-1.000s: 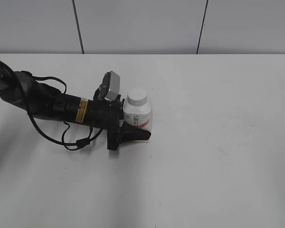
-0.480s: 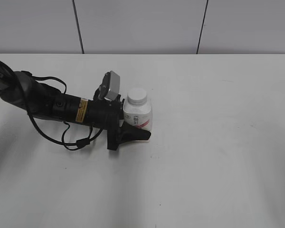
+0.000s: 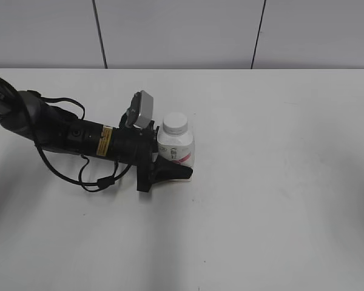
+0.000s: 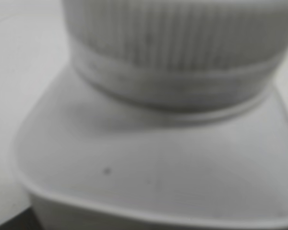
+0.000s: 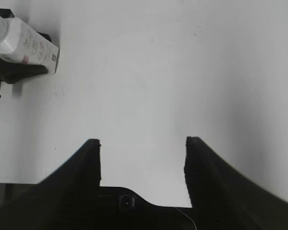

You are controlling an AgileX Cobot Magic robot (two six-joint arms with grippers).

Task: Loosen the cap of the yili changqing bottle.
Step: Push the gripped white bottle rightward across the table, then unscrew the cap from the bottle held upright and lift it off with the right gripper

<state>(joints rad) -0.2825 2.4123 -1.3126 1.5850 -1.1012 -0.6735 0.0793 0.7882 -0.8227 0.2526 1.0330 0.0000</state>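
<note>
The yili changqing bottle [image 3: 177, 148] stands upright on the white table left of the middle, white with a pink-red label. Its ribbed white cap [image 3: 175, 123] is on and bare. My left gripper [image 3: 176, 156] lies low beside it and is shut on the bottle's body, one black finger [image 3: 170, 172] along its front. The left wrist view shows only the blurred cap [image 4: 182, 43] and the bottle's shoulder [image 4: 149, 163] up close. My right gripper [image 5: 142, 141] hangs open over bare table, far from the bottle [image 5: 26, 44], and holds nothing.
The left arm [image 3: 67, 133], with its cables and wrist camera [image 3: 142, 109], lies across the table's left side. The white table [image 3: 279, 182] stretches to the right and front. A grey panelled wall [image 3: 182, 30] stands behind it.
</note>
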